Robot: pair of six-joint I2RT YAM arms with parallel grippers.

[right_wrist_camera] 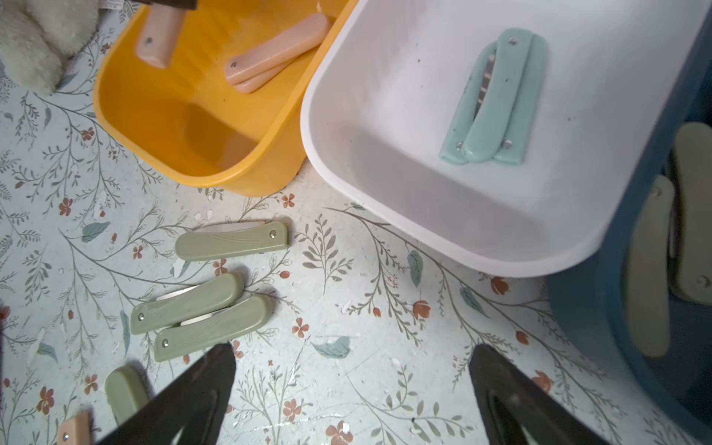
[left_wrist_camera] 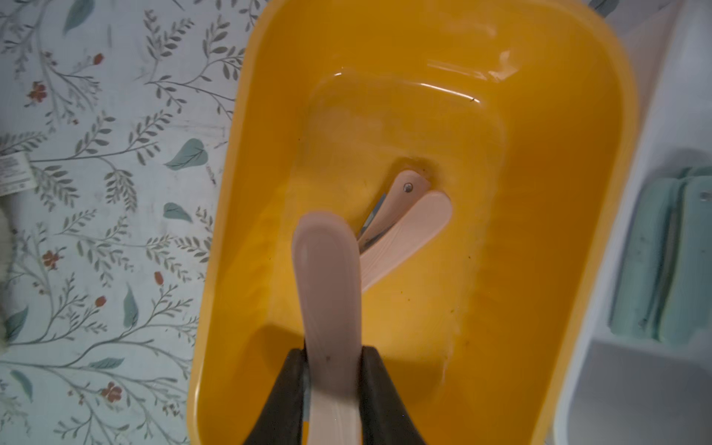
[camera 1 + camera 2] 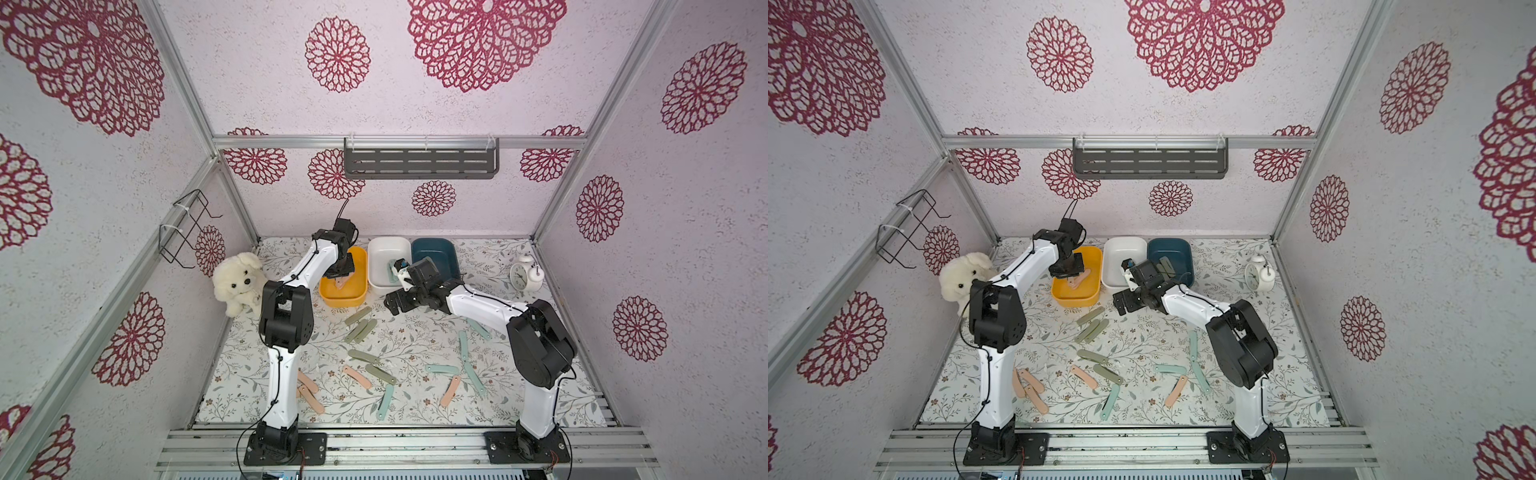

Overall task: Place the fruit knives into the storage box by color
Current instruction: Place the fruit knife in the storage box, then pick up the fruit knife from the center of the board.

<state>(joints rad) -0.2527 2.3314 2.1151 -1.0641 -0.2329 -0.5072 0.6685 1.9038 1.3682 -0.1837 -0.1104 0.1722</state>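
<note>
Three storage boxes stand in a row at the back: yellow [image 3: 362, 293], white [image 3: 384, 249] and dark blue [image 3: 436, 249]. My left gripper [image 2: 333, 354] hangs over the yellow box [image 2: 215, 231], shut on a peach-pink fruit knife [image 2: 327, 277]; two more pink knives [image 2: 408, 231] lie on that box's floor. My right gripper [image 1: 352, 358] stands open and empty over the table in front of the white box [image 1: 385, 215], which holds mint knives [image 1: 497, 104]. Sage knives [image 1: 693, 208] lie in the blue box. Sage [image 3: 359, 328], pink [image 3: 309, 390] and mint [image 3: 469, 374] knives lie scattered on the table.
A white plush dog [image 3: 239, 282] sits at the back left beside the left arm. A white alarm clock [image 3: 525, 274] stands at the back right. A wire rack [image 3: 187, 228] hangs on the left wall and a grey shelf [image 3: 419, 160] on the back wall.
</note>
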